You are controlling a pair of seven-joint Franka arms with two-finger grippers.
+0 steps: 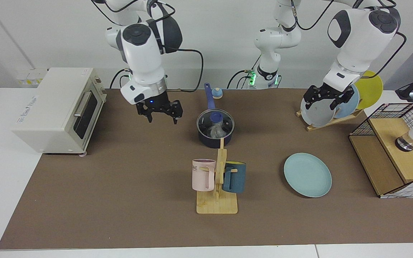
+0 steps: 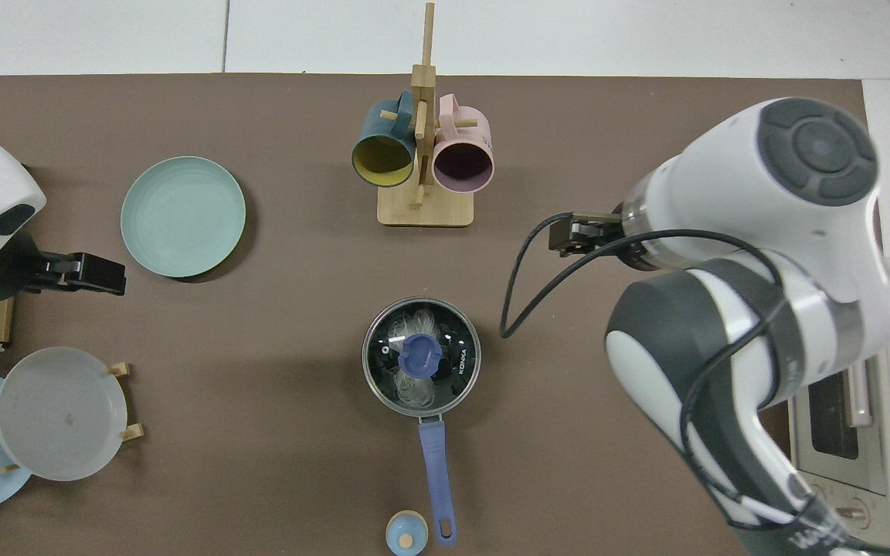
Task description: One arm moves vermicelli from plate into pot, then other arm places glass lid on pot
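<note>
Glass lid (image 2: 422,357) is seated flat on the pot (image 1: 215,135), so the vermicelli (image 2: 412,386) is covered and the plate (image 1: 307,175) lies bare. Nothing is held: the right gripper (image 1: 160,112) hangs spread beside the pot, the left gripper (image 1: 327,98) (image 1: 335,104) waits spread near racked plates.

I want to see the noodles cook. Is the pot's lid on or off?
On. The round clear glass lid with the blue knob sits flat on the small dark navy saucepan, and the whitish noodles show through it.
</note>
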